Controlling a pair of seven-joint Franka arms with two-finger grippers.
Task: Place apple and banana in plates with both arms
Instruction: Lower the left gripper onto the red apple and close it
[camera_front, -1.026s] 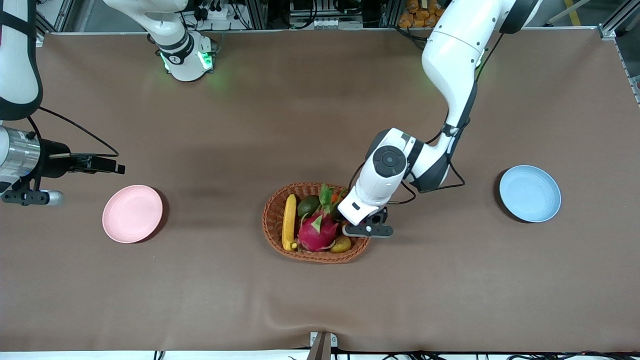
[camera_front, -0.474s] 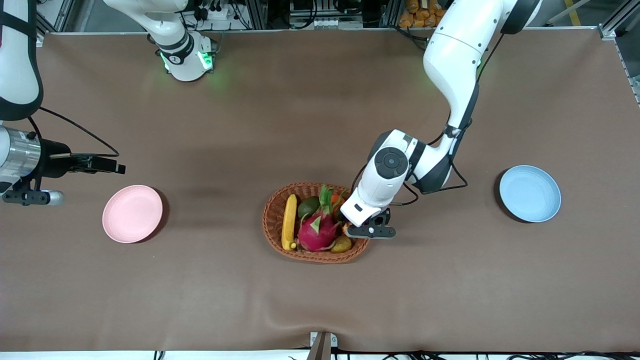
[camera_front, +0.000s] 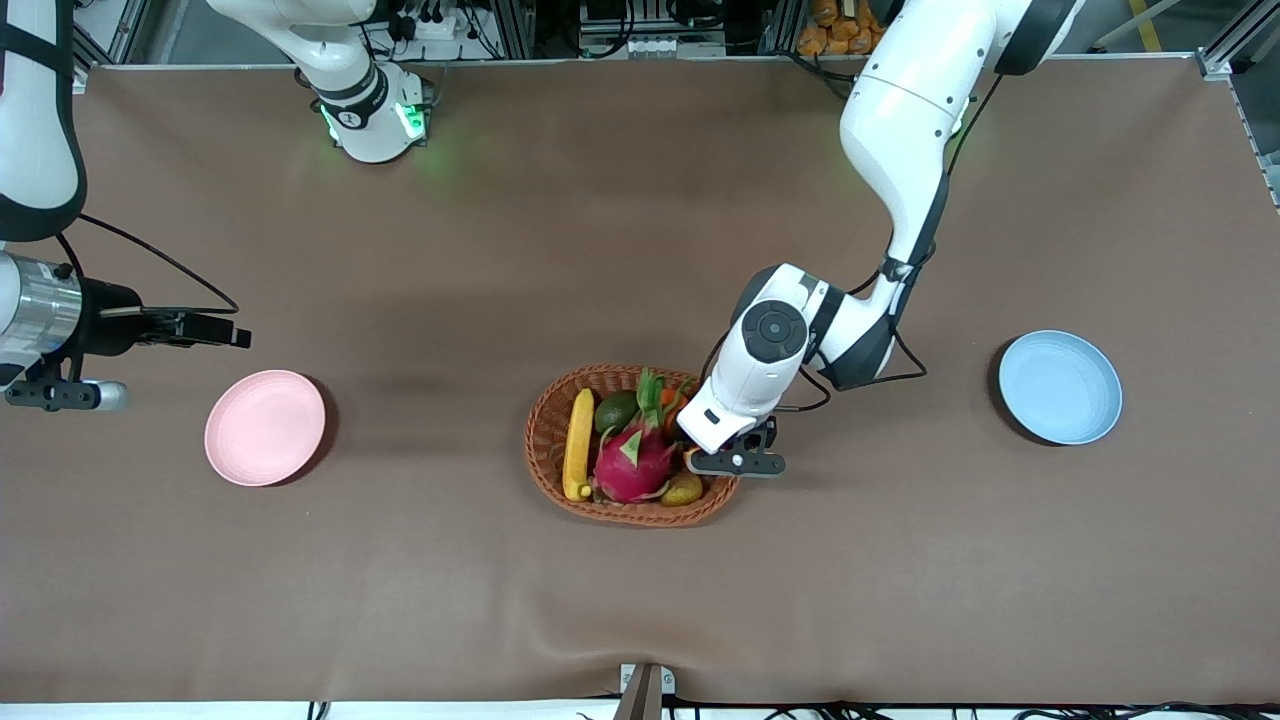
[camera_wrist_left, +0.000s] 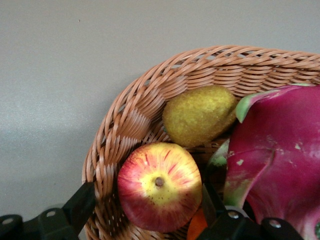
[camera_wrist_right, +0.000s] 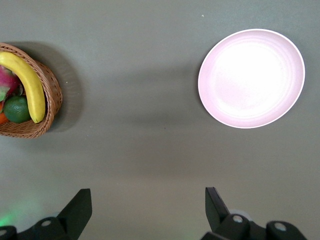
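The red and yellow apple (camera_wrist_left: 160, 185) lies in the wicker basket (camera_wrist_left: 130, 115), at the end toward the left arm. My left gripper (camera_wrist_left: 148, 194) is down in the basket, open, with one finger on each side of the apple. One finger sits close against the apple; the other stands apart by the basket wall. The banana (camera_front: 578, 443) lies along the basket's other end. The pink plate (camera_front: 265, 427) sits toward the right arm's end of the table, the blue plate (camera_front: 1060, 387) toward the left arm's end. My right gripper (camera_wrist_right: 147, 210) waits open, high above the table beside the pink plate (camera_wrist_right: 251, 78).
Also in the basket (camera_front: 545, 430) are a magenta dragon fruit (camera_front: 633, 462), a brownish-green pear (camera_wrist_left: 200, 114) next to the apple, a dark green fruit (camera_front: 617, 411) and an orange one (camera_front: 668, 397). Brown cloth covers the table.
The left arm's elbow and hand have shifted slightly over the basket's end. The right arm, the plates and the fruit have not moved.
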